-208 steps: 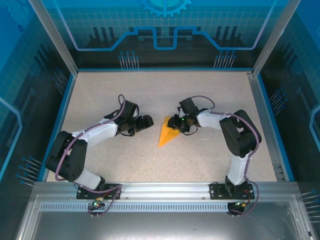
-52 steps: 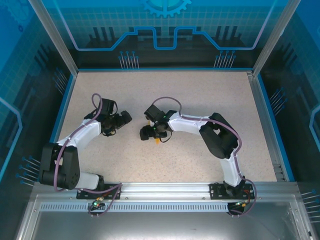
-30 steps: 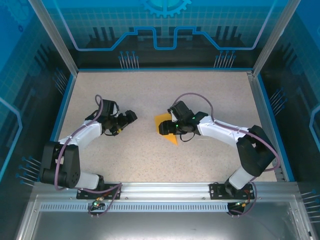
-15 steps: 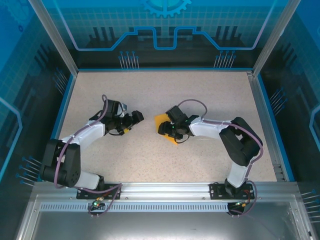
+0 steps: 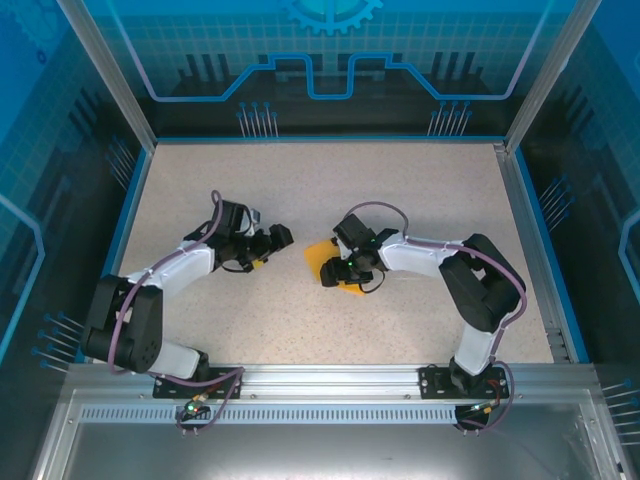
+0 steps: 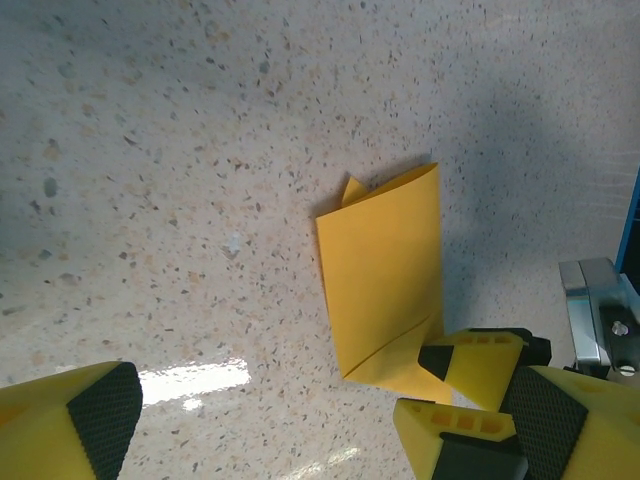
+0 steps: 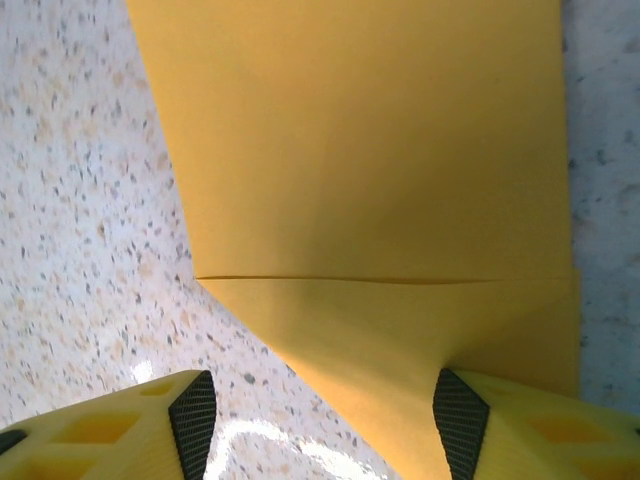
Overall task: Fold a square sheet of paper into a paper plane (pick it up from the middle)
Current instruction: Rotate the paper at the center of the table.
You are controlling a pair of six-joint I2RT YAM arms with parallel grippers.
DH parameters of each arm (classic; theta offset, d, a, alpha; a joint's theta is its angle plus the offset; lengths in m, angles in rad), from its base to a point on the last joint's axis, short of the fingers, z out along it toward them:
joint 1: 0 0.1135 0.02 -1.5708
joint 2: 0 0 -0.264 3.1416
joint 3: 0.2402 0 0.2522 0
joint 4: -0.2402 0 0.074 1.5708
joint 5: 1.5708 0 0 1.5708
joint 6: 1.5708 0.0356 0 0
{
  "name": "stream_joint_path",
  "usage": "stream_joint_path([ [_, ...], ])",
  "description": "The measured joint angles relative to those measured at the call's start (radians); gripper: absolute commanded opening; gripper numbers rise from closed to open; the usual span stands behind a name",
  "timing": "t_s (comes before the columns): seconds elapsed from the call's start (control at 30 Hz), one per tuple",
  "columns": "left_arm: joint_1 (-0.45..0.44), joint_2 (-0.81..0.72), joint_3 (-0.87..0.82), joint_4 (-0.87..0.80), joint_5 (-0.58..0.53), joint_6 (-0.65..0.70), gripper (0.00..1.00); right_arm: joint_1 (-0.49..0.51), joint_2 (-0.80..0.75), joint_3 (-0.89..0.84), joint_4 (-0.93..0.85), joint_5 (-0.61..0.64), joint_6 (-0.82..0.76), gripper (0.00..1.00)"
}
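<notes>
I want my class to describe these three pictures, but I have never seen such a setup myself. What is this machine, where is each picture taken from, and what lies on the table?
These are two white robot arms, the left arm and the right arm, bolted at the near edge of a speckled table. Each ends in a two-finger gripper with yellow fingers. One picture comes from a fixed camera above and behind the arms. The other two come from small cameras on the wrists, looking past their own fingers. On the table lies a partly folded orange-yellow sheet of paper, flat, with creases showing. The left gripper sits beside it, jaws wide open, holding nothing. The right gripper is right over the paper, jaws apart with a folded corner between them, not pinched.
</notes>
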Motion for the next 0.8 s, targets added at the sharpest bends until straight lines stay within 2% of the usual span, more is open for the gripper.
stream_joint_path([
  [0.17, -0.019, 0.008, 0.000, 0.002, 0.000, -0.001, 0.99, -0.014, -0.029, -0.002, -0.011, -0.013, -0.010, 0.62],
  [0.4, -0.040, 0.008, 0.000, 0.003, 0.000, -0.027, 0.99, -0.033, -0.150, -0.040, 0.064, -0.013, 0.054, 0.60],
  [0.8, -0.092, 0.014, -0.002, 0.064, 0.056, -0.106, 0.98, -0.081, -0.070, -0.073, 0.127, -0.034, 0.125, 0.56],
])
